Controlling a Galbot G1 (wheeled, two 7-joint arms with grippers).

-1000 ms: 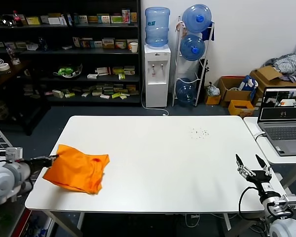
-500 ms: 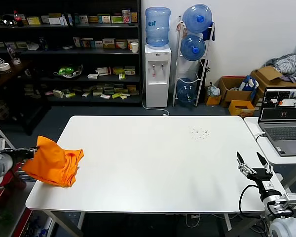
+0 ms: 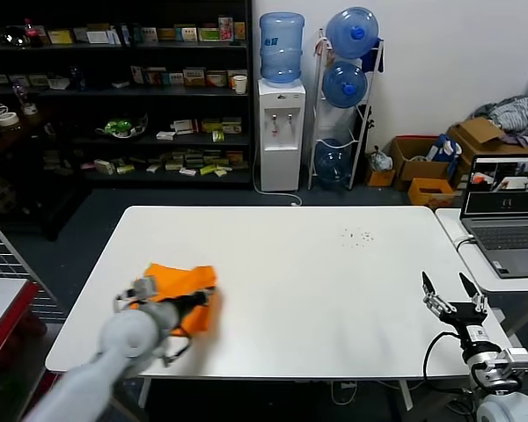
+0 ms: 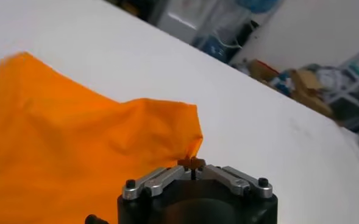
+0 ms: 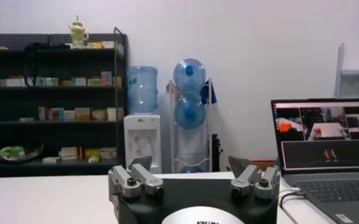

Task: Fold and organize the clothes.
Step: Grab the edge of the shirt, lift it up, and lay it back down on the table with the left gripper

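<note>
The bright orange T-shirt lies bunched on the white table near its front left. My left gripper is over the shirt's near right part, shut on a fold of the orange cloth. In the left wrist view the shirt fills the near side, and the left gripper pinches a thin corner of cloth between closed fingertips. No lettering or collar shows. My right gripper is open and empty at the table's front right corner; in the right wrist view the right gripper has its jaws spread wide.
An open laptop sits on a side table at the right. A wire rack stands off the table's left edge. Shelves, a water dispenser and boxes stand far behind.
The left arm has swung in from the table's left edge to the right, carrying the shirt back onto the table. The right arm has not moved.
</note>
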